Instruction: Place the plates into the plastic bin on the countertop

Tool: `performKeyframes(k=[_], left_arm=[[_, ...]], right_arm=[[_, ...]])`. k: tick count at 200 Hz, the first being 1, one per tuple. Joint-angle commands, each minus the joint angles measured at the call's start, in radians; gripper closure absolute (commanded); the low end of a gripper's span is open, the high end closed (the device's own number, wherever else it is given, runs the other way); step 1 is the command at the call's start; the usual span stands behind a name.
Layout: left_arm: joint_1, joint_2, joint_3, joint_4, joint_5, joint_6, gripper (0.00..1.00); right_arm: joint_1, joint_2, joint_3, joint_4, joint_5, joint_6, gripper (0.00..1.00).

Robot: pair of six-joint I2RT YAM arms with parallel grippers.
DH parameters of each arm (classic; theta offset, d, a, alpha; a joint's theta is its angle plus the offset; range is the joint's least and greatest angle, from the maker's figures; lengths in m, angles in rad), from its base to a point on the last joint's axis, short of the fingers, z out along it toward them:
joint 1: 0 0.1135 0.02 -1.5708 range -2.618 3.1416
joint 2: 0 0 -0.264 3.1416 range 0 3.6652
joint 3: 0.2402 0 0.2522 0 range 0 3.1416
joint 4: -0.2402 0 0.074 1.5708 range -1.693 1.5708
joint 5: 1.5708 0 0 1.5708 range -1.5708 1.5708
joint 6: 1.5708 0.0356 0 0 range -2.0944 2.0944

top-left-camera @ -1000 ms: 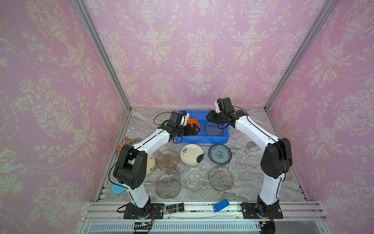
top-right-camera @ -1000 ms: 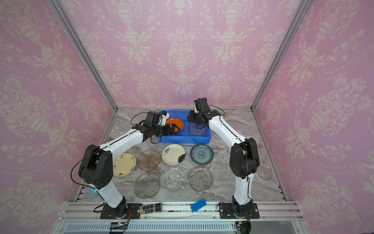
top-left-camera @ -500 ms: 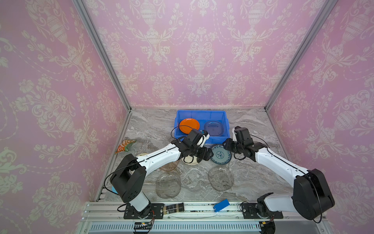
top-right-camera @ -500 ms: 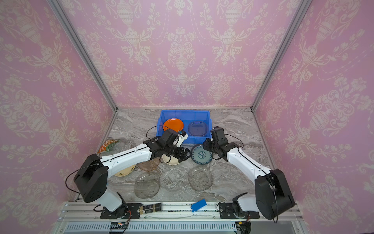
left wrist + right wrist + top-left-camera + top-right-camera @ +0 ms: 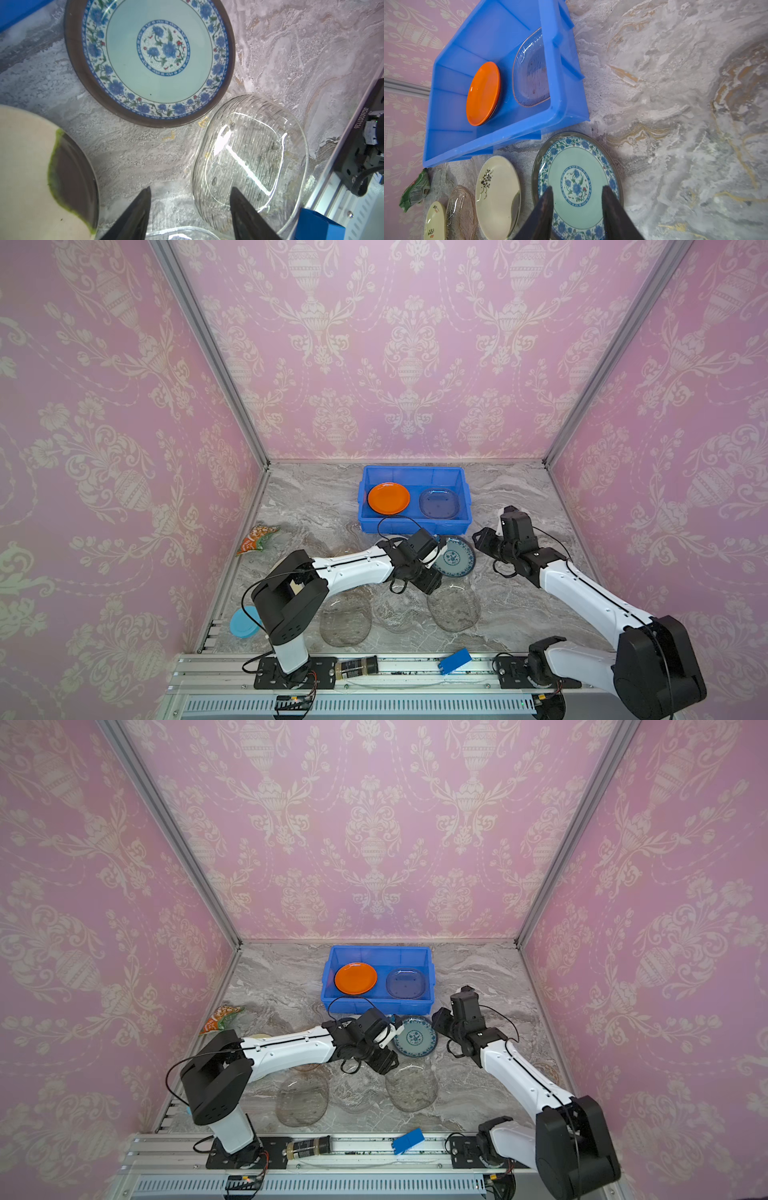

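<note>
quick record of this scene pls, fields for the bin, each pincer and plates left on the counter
plastic bin: holds orange plate and glass plate, side by side
left pincer: open, empty, over countertop by clear plate
right pincer: open, empty, above blue-patterned plate
not yet binned: blue-patterned plate, cream floral plate, front-row glass plates

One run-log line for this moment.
blue bin: orange plate, glass plate inside | left gripper: open, over countertop | right gripper: open, over blue-patterned plate | held: nothing
</note>
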Motion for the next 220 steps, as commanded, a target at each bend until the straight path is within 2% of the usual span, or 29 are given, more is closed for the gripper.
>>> performKeyframes(k=[1, 41, 90, 180, 191, 220], left_arm=[[-0.008, 0.026, 0.031, -0.017, -0.019, 0.040, 0.40], [-0.014, 0.071, 0.030, 0.007, -0.015, 0.053, 0.45], [-0.015, 0.139, 0.076, -0.006, 0.029, 0.055, 0.57], [-0.018, 0.210, 0.122, -0.001, 0.105, 0.050, 0.66], [-0.019, 0.212, 0.124, 0.000, 0.113, 0.049, 0.70], [-0.019, 0.215, 0.125, 0.000, 0.119, 0.050, 0.74]], right_arm=[[0.000, -0.005, -0.032, 0.044, 0.013, 0.037, 0.60], [-0.002, 0.006, -0.059, 0.059, 0.014, 0.040, 0.60], [-0.007, 0.002, -0.093, 0.073, -0.008, 0.040, 0.61], [-0.029, 0.003, -0.111, 0.082, -0.043, 0.024, 0.61], [-0.032, 0.005, -0.112, 0.083, -0.044, 0.025, 0.61], [-0.037, 0.008, -0.109, 0.087, -0.050, 0.021, 0.61]])
